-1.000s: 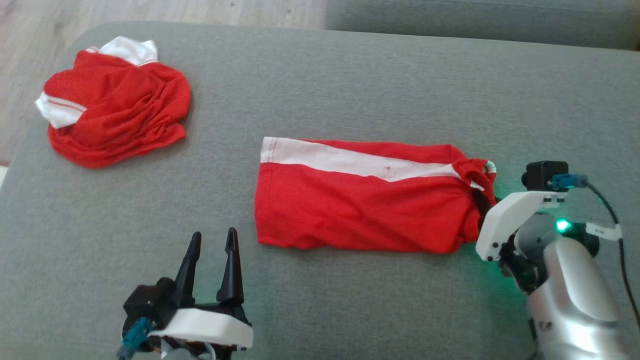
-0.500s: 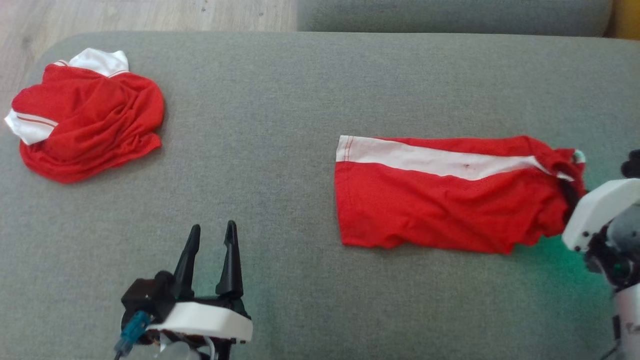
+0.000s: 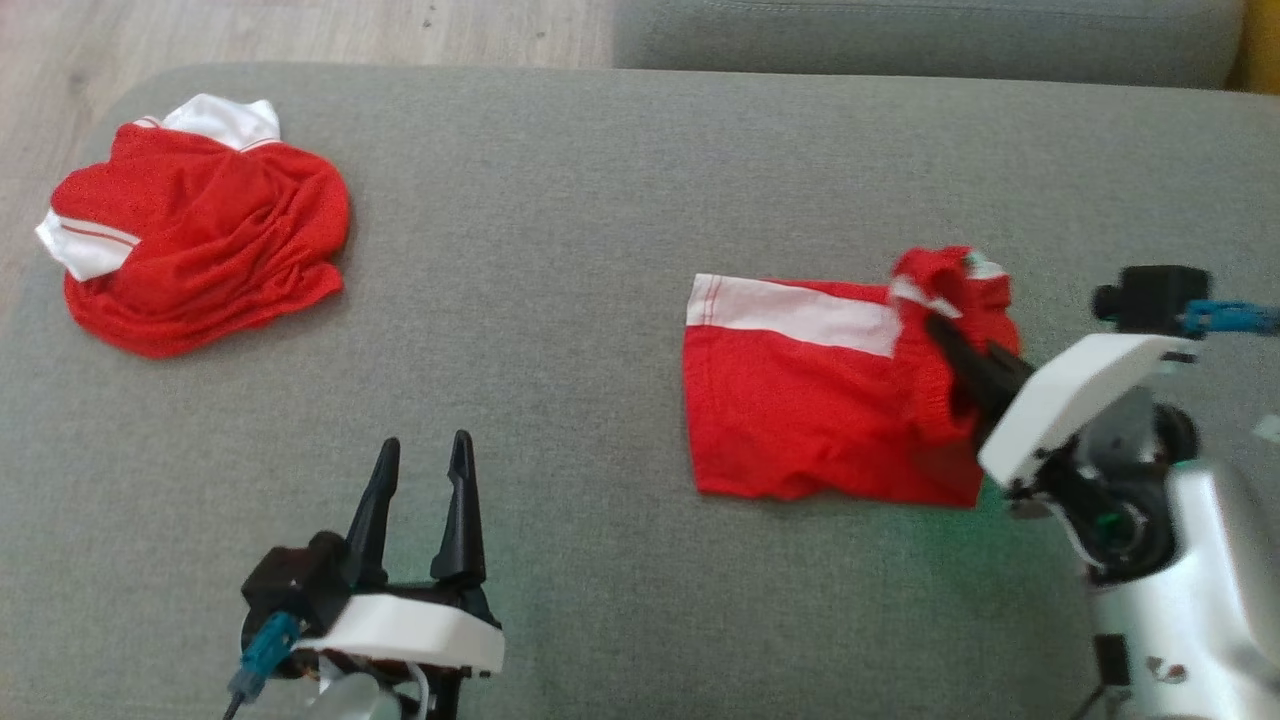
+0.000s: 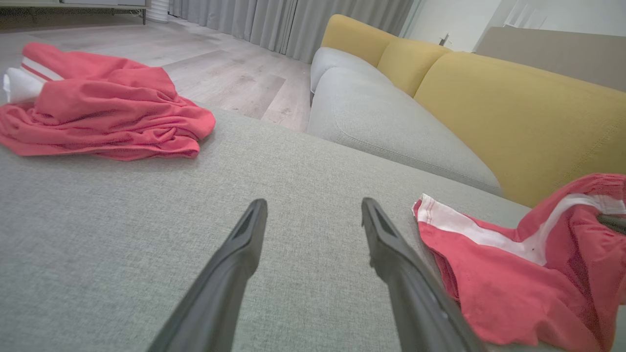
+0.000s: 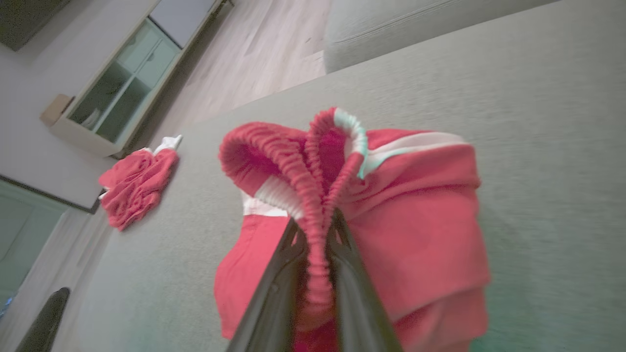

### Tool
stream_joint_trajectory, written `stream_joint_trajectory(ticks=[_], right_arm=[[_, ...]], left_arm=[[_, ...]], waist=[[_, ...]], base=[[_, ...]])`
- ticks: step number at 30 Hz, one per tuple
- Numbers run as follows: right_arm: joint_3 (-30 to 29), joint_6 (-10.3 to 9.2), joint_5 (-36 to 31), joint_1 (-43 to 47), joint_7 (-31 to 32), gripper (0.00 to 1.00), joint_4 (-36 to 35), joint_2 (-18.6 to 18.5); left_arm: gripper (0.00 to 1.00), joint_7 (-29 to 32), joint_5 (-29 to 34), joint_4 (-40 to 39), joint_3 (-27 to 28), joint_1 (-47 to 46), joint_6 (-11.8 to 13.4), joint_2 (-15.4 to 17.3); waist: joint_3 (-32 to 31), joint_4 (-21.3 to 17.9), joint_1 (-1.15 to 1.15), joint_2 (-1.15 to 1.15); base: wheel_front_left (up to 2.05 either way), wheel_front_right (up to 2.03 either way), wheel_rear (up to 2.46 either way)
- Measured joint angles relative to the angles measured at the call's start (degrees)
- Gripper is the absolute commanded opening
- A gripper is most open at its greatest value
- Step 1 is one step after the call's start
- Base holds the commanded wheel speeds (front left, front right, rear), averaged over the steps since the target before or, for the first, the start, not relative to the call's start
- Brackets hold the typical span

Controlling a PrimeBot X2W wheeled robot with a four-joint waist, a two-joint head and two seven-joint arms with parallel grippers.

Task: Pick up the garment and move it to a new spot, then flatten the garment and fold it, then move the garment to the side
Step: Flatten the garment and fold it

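While our right fingers (image 5: 276, 298) pinch shut on its elastic waistband (image 5: 313, 205), the garment (image 3: 810, 420), red shorts with a white stripe, trails from their tips, its long axis running toward our left fingers (image 3: 458, 520). The waist end is doubled over and the rest lies flat on the grey cushion (image 3: 600, 200). Our left fingers stand wide apart and empty, well apart from the free hem, with a crumpled red shirt (image 3: 200, 265), wooden floor (image 3: 300, 30) and a yellow sofa back (image 4: 513, 107) beyond.
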Motion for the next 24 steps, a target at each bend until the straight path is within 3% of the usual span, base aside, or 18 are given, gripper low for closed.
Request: stream_joint_trajectory(ticks=[6,14,15,17,18,19,24], right_arm=[[4.46,0.00,0.57,-1.59,-0.77,0.00,1.64,1.41],[8.67,0.00,1.49,-5.70,-3.21,0.00,10.92,1.82],[9.00,0.00,1.86,-6.14,-4.04,0.08,12.29,1.83],[9.72,0.00,2.56,-7.22,-5.80,0.36,15.05,1.83],[10.24,0.00,3.47,-7.86,-6.48,0.62,16.36,1.83],[11.03,0.00,4.34,-8.48,-7.25,1.00,17.45,1.83],[15.89,0.00,7.42,-11.40,-11.17,1.00,20.03,1.83]], left_arm=[[1.00,0.01,0.00,0.07,-0.33,-0.07,-0.01,-0.07],[1.00,0.02,-0.07,0.81,-1.30,-0.77,-0.23,-0.59],[1.00,0.02,-0.07,0.97,-1.47,-0.97,-0.25,-0.74],[1.00,0.01,-0.07,1.21,-1.58,-1.23,-0.38,-1.08],[1.00,0.01,-0.07,1.43,-1.59,-1.23,-0.63,-1.19],[1.00,0.01,-0.07,1.72,-1.61,-1.23,-0.70,-1.27],[1.00,0.00,-0.07,2.27,-1.61,-1.23,-0.71,-1.42]], waist=[[0.08,1.32,0.00,0.00],[0.46,3.84,0.00,0.00],[0.49,4.12,0.00,0.00],[0.54,4.63,0.00,0.00],[0.55,4.84,0.00,0.00],[0.55,5.00,0.00,0.00],[0.54,5.02,0.00,0.00]], base=[[0.00,0.00,0.00],[0.00,0.00,0.00],[0.00,0.00,0.00],[0.00,0.00,0.00],[0.00,0.00,0.00],[0.00,0.00,0.00],[0.00,0.00,0.00]])
